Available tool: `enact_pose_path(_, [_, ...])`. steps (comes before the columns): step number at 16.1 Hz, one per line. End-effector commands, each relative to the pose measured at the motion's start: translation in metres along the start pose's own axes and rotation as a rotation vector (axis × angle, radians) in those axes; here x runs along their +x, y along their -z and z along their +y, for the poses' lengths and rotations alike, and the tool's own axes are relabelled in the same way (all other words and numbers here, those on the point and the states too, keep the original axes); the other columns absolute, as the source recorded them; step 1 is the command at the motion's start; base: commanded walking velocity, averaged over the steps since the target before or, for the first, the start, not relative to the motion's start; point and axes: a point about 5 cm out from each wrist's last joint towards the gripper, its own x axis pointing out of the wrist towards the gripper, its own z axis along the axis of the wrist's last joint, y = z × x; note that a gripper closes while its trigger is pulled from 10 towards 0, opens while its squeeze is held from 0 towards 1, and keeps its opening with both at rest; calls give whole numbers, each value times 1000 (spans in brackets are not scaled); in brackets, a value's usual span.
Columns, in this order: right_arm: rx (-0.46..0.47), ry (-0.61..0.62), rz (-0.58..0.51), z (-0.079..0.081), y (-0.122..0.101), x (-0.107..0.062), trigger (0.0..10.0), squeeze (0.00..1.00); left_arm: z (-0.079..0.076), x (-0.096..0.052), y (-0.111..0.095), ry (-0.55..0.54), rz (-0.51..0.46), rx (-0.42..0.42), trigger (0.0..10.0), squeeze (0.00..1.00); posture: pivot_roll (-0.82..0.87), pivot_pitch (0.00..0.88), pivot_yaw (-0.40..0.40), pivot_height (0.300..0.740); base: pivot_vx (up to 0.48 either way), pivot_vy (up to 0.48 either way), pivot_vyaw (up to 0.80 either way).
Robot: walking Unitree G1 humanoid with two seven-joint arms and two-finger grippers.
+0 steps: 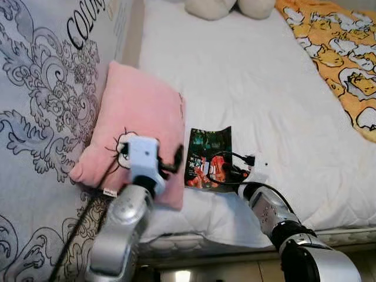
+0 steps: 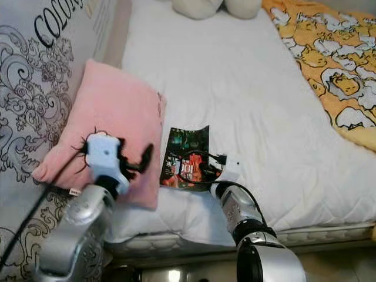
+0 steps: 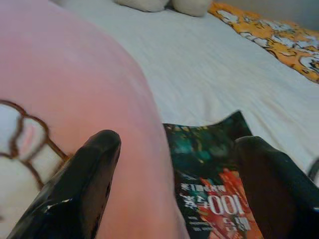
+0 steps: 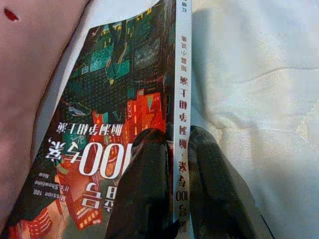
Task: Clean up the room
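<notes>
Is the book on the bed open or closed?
Closed. The book lies flat on the white bed, cover up, no pages showing. The right end effector pinches its spine edge.

Book (image 4: 114, 94): glossy printed paper cover, white matt spine, pinched between the right tool's (image 4: 178, 164) shiny black plastic fingers (image 4: 142, 189). Pillow (image 1: 132, 111) beside the left tool (image 3: 174, 184): soft pink cloth, matt. Bed sheet (image 1: 247, 76) beyond both tools: white quilted cloth, matt. Arms: brushed silver metal.
</notes>
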Motion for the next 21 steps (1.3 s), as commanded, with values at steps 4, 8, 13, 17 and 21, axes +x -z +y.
enact_pose_path(4, [-180,7,118,-3,10,-2,0,0,-17,-9,-18,119,-79,2,10000,0,330,268,-62,740,0,0,0])
enact_pose_path(8, [-208,49,150,-8,12,-3,0,0,-27,-16,-35,223,-153,22,10000,0,333,265,-74,740,0,0,0])
enact_pose_path(13, [-201,91,149,-7,11,-1,10000,1000,-27,-14,-41,232,-162,-1,10000,0,348,245,-71,740,0,0,0])
enact_pose_path(17, [-182,84,138,6,15,4,10000,1000,-18,-3,-31,206,-114,144,10000,0,325,196,-80,740,0,0,0])
enact_pose_path(21, [-268,40,176,4,21,0,10000,1000,-15,17,-29,192,-117,97,10000,0,285,128,-80,740,0,0,0])
